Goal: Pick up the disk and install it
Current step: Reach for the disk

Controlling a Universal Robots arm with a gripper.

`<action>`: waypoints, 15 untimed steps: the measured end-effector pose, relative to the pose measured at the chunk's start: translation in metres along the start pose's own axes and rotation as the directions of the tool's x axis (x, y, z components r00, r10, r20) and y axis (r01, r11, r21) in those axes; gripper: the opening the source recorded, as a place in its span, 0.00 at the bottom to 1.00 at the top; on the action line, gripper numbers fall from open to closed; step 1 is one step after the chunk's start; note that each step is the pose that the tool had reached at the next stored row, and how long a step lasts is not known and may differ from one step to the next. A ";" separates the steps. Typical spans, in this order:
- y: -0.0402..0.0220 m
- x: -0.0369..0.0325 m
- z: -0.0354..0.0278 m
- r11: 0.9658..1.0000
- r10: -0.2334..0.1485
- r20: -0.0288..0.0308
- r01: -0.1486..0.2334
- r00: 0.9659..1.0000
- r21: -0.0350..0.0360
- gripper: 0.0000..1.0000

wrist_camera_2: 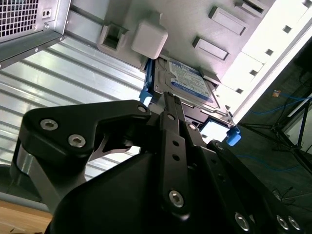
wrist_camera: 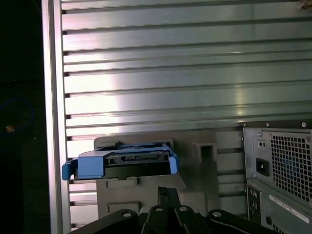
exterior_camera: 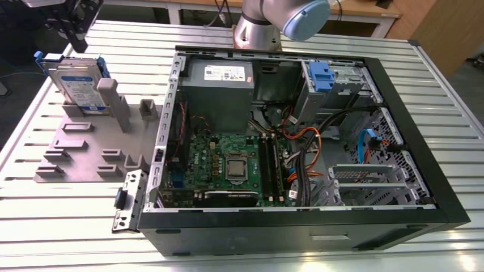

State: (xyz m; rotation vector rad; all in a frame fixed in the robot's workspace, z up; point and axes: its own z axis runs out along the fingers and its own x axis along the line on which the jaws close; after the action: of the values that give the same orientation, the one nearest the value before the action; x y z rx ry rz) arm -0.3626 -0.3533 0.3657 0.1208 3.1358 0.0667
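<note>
The hand [exterior_camera: 77, 45], cut off at the top of the exterior view, hangs just above the disk [exterior_camera: 76, 79], fingers drawn narrow, nothing gripped. The disk is stood on edge in a grey fixture [exterior_camera: 79, 156] near the tabletop's [exterior_camera: 45, 226] far corner at the exterior view's left, long axis near upright. Its lower edge is hidden and its label print cannot be read. An open computer case [exterior_camera: 427, 141] is seen beside it.

At the upper left of the exterior view, the hand [exterior_camera: 76, 42] is cut off by the frame's top edge, as is the arm [exterior_camera: 261, 28] at top centre. The lower right corner of the disk [exterior_camera: 76, 79] is hidden behind a post of the grey holder [exterior_camera: 112, 102]. In the second wrist view the hand's black body covers the disk's near end. In the first wrist view the disk stands edge-on, its label face hidden, and the computer case [wrist_camera: 278, 165] runs past the frame's edge.
</note>
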 end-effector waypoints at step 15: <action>-0.0007 0.0097 0.0002 1.000 0.000 0.000 0.000 1.000 0.000 0.11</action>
State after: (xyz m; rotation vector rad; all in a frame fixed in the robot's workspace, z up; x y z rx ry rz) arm -0.3724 -0.3532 0.3654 0.1207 3.1358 0.0667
